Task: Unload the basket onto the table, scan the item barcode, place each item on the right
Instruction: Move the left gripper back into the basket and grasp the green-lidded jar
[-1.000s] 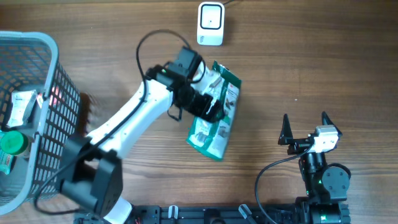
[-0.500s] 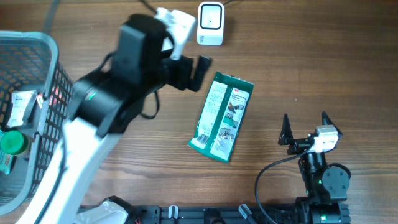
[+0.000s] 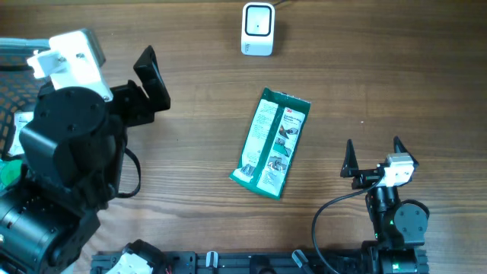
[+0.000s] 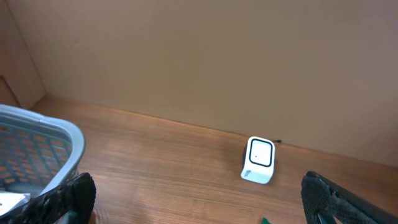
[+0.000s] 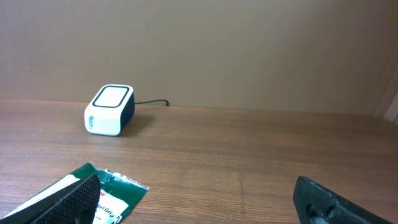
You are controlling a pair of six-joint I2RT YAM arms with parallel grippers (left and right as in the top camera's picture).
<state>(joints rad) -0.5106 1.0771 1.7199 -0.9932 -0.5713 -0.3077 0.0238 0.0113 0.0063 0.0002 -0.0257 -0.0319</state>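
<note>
The item, a green and white packet [image 3: 272, 143], lies flat on the wooden table, apart from both grippers. Its corner shows in the right wrist view [image 5: 118, 190], and a sliver of it sits at the bottom edge of the left wrist view [image 4: 264, 220]. The white barcode scanner [image 3: 257, 29] stands at the far edge of the table [image 4: 258, 160] [image 5: 110, 109]. My left gripper [image 3: 144, 91] is raised high at the left, open and empty [image 4: 202, 208]. Right of the packet, my right gripper [image 3: 373, 150] rests open with nothing in it [image 5: 202, 205].
A grey wire basket [image 4: 37, 143] stands at the left edge of the table, largely hidden under the left arm in the overhead view [image 3: 15, 46]. A white packet [image 3: 23, 125] and something with a green cap [image 3: 7, 171] lie inside it. A brown wall backs the table.
My left gripper has let go of the green packet and pulled back up and to the left. The packet now lies flat on the table. The right arm has not moved.
</note>
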